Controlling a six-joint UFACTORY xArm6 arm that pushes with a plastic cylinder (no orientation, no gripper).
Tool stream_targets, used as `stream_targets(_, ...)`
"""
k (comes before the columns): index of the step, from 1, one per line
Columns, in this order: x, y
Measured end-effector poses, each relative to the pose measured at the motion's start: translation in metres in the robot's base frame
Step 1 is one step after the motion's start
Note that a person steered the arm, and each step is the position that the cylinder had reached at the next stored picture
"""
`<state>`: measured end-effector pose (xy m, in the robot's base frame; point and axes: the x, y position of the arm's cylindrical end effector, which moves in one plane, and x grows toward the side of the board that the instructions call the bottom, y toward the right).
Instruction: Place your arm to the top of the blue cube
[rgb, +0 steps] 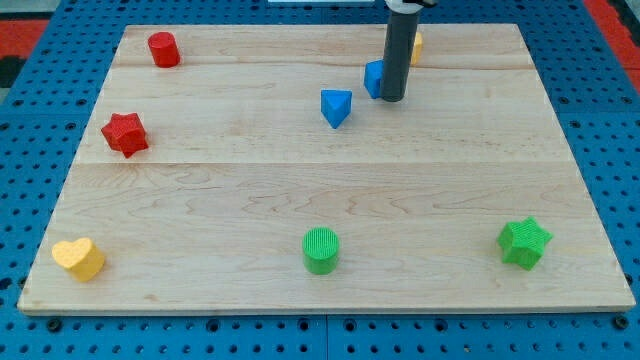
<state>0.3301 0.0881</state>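
Note:
The blue cube (373, 79) sits near the view's top, right of centre, partly hidden behind my rod. My tip (392, 99) rests on the board right against the cube's right side, slightly toward the view's bottom of it. A blue triangular block (336, 107) lies just left and below the cube. A yellow block (415, 45) shows only as a sliver behind the rod, up and right of the cube.
A red cylinder (163, 49) stands at the top left, a red star (125, 134) at the left edge. A yellow heart (79, 258) lies at the bottom left, a green cylinder (321, 250) at bottom centre, a green star (524, 242) at bottom right. The wooden board (250, 190) rests on blue pegboard.

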Motion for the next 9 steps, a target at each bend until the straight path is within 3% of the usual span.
stream_targets(3, -0.014, 0.036)
stream_targets(9, -0.066, 0.021)
